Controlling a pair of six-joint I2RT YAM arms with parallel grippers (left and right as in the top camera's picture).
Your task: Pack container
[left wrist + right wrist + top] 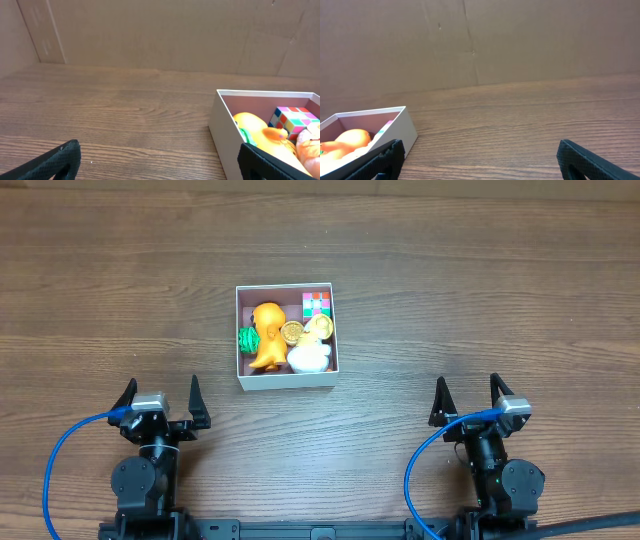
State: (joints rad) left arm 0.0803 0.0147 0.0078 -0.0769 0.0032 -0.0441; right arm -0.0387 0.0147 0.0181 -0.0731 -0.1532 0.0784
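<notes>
From overhead, the container is seen on the wooden tabletop. Packed inside it are an orange toy figure, a green toy, a multicoloured puzzle cube, a round golden piece and a white toy. The left claw is placed near the container's front left corner, and the right claw farther off past its front right corner. Both are spread wide, with nothing gripped. In the left wrist view, the container's white wall is shown just beyond the right one of the spread fingers, and the puzzle cube and orange toy figure are visible within. In the right wrist view, the container is seen at lower left, partly hidden by one finger, with the orange toy figure inside.
</notes>
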